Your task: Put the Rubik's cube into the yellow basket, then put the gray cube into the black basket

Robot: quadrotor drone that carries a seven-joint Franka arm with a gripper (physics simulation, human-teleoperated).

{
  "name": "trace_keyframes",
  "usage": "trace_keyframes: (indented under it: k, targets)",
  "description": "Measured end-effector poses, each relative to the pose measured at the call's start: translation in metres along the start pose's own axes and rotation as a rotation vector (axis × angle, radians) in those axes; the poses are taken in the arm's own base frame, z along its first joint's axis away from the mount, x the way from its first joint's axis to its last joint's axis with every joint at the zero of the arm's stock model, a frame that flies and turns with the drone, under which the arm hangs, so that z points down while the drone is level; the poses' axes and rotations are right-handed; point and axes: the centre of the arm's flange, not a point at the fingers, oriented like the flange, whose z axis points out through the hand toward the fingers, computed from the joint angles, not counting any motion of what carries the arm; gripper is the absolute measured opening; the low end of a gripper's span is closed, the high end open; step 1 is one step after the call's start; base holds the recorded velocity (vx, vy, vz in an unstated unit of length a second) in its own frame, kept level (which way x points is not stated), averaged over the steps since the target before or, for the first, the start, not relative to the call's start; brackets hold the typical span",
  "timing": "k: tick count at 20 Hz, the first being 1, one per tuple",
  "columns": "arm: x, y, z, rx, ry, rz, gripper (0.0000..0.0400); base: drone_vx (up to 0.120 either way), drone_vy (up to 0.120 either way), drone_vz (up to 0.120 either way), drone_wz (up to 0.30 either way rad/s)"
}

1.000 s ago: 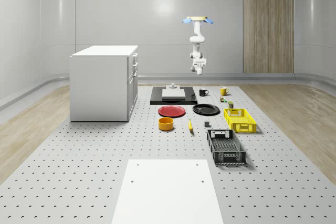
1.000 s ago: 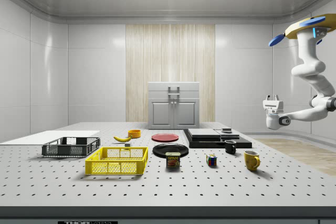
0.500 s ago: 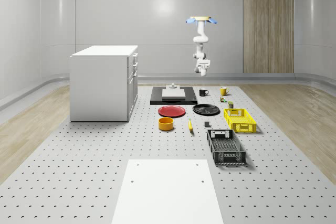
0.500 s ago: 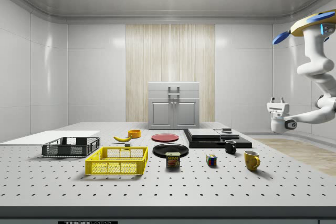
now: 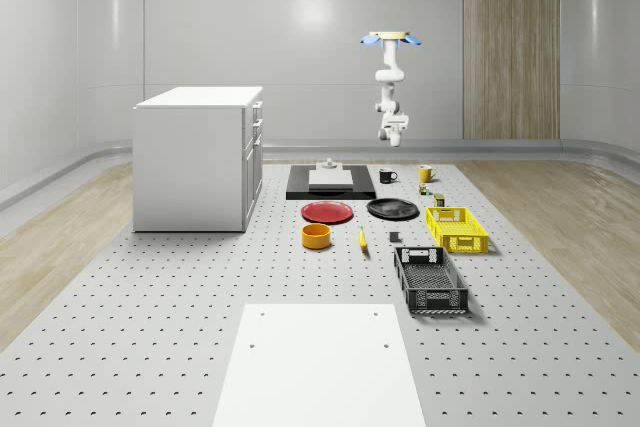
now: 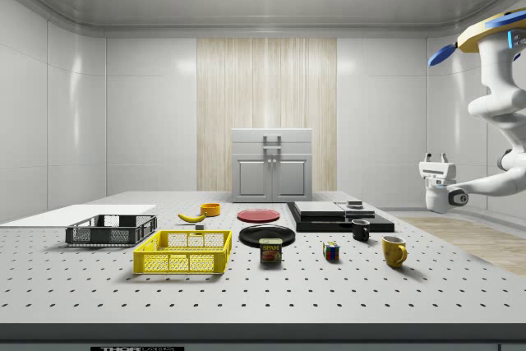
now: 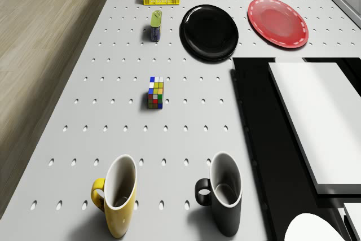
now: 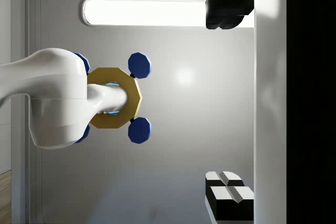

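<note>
The claw (image 6: 436,172) points upward in the side view, toward the ceiling, not the bench, and it holds nothing; whether its 2 fingers are parted or closed cannot be told. It hangs in the air at the side view's right, beyond the end of the bench (image 6: 246,285), well above the surface. The arm folds down from the drone (image 5: 391,38), which hovers high over the far end of the bench in the whole-scene view.

The Rubik's cube (image 7: 156,92) lies below the claw and well apart from it, toward the side view's left, on open bench. In the drone view it sits alone among the holes, between the 2 mugs, 1 yellow (image 7: 117,194) and 1 black (image 7: 223,192), and a small can (image 7: 156,25). The black tray (image 7: 254,117) edge is off to 1 side of it.

The yellow basket (image 6: 186,251) stands further left in the side view, past the can, and the black basket (image 6: 112,229) beyond that. The gray cube (image 5: 395,238) rests on the bench just beyond the black basket's far end in the whole-scene view.

The coming move likely turns on swinging the claw over to face down, then descending toward the Rubik's cube. There is free room on every side of it, so an approach from above looks unobstructed.
</note>
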Motion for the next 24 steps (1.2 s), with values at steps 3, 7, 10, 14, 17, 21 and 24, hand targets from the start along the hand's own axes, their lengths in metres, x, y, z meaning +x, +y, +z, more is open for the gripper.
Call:
trace_keyframes:
  k: [3,7,10,14,17,21,24]
  targets:
    - [-0.0002,0.0001,-0.0001,0.001,0.002,0.0,0.04,0.0,0.12,0.0,0.0]
    - [-0.0005,0.0002,-0.0002,0.002,0.005,0.0,0.04,0.0,0.12,0.0,0.0]
    - [-0.0008,0.0003,-0.0002,0.003,0.008,0.0,0.04,0.0,0.12,0.0,0.0]
    - [-0.0013,0.0002,-0.0002,0.002,0.013,0.0,0.04,0.0,0.12,0.0,0.0]
    - [-0.0019,-0.0001,-0.0002,-0.001,0.019,0.0,0.04,0.067,0.12,0.0,0.0]
    - [-0.003,-0.0008,-0.0001,-0.008,0.031,0.0,0.04,0.12,0.12,0.0,0.0]
    - [-0.0045,-0.002,-0.0001,-0.02,0.046,0.0,0.04,0.12,0.12,0.0,0.0]
